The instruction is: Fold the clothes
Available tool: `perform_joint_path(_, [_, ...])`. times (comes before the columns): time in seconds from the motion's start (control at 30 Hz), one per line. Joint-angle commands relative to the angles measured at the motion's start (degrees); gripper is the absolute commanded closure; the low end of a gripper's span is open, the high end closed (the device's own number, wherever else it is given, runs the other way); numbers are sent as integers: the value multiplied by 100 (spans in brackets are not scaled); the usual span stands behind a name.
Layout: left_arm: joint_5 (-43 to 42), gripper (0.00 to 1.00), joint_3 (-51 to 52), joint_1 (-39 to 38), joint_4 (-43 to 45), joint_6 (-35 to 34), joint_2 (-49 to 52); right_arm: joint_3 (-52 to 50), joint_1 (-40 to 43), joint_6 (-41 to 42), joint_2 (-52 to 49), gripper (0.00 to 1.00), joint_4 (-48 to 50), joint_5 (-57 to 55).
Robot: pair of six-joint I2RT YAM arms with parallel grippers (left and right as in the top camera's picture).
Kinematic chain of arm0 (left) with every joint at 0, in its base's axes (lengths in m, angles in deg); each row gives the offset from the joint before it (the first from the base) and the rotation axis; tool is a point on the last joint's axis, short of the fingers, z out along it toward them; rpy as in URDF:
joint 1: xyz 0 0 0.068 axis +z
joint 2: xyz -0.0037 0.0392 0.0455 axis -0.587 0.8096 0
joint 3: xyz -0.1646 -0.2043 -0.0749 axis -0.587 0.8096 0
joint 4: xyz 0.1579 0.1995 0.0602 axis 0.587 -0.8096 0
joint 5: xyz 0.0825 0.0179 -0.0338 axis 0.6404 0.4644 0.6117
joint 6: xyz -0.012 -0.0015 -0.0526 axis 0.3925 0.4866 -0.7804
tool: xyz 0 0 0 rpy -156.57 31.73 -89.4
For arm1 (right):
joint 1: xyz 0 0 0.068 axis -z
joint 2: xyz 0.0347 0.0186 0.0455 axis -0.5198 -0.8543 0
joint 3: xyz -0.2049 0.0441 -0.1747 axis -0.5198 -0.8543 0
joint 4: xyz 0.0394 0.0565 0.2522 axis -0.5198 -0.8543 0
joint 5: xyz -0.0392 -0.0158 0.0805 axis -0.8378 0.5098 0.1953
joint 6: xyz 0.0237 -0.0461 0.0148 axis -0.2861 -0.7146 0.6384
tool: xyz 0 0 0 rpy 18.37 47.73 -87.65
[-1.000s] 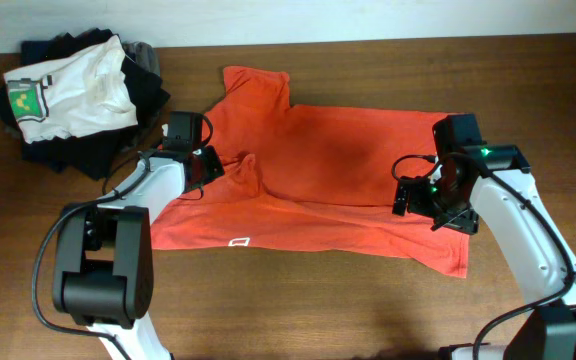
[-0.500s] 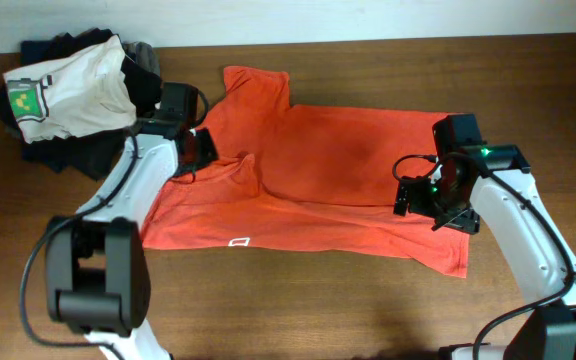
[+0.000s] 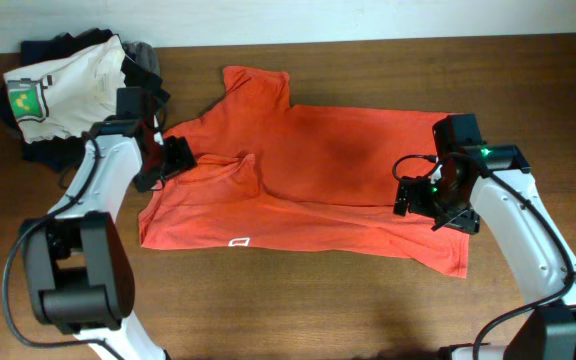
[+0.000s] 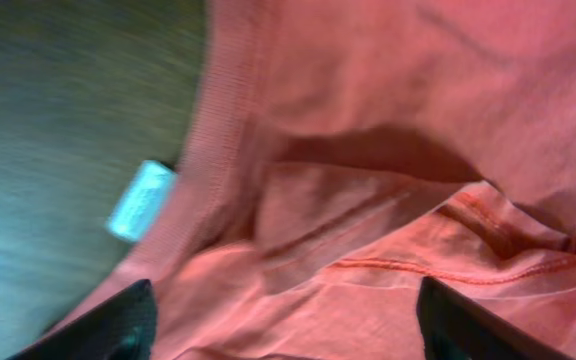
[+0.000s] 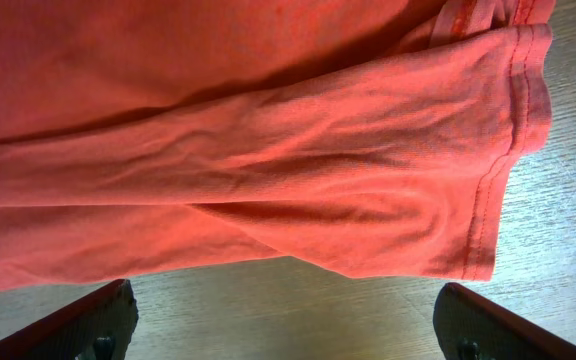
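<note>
The clothes, a red-orange T-shirt point(image 3: 318, 170), lie spread across the brown table point(image 3: 288, 310), with a raised fold point(image 3: 248, 170) near the left side. My left gripper point(image 3: 173, 160) hovers over that left part, open, its dark fingertips point(image 4: 108, 325) wide apart above rumpled cloth point(image 4: 368, 200); nothing is pinched. A small white tag point(image 4: 140, 200) shows beside a ribbed edge. My right gripper point(image 3: 420, 195) is open at the shirt's right side. In the right wrist view its fingers point(image 5: 88, 325) straddle bare wood just short of the hemmed sleeve point(image 5: 418, 190).
A pile of other garments sits at the back left: a white T-shirt with a green-yellow print point(image 3: 68, 85) on top of dark folded clothes point(image 3: 88, 150). It lies close behind my left arm. The table's back edge point(image 3: 368, 40) meets a pale wall.
My left gripper has opened and let go of the shirt's fold, then drawn back to the left. The shirt's left edge has shifted slightly left. The right arm has not moved.
</note>
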Motion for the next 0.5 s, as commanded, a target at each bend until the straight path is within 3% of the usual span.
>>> perform_joint_path(0.0, [-352, 24, 66, -92, 85, 153, 278, 55, -37, -42, -42, 2, 2, -92])
perform_joint_path(0.1, [-350, 26, 66, -114, 98, 153, 407, 55, -37, -42, -42, 2, 15, -92])
perform_joint_path(0.27, [-350, 39, 66, -114, 164, 151, 444, 55, -37, -42, -42, 2, 22, -92])
perform_joint_path(0.37, [-350, 40, 66, -107, 166, 153, 472, 55, -37, -42, -42, 1, 20, -92])
perform_joint_path(0.47, [-348, 48, 66, -109, 249, 155, 551, 55, -37, -44, -44, 2, 20, -92])
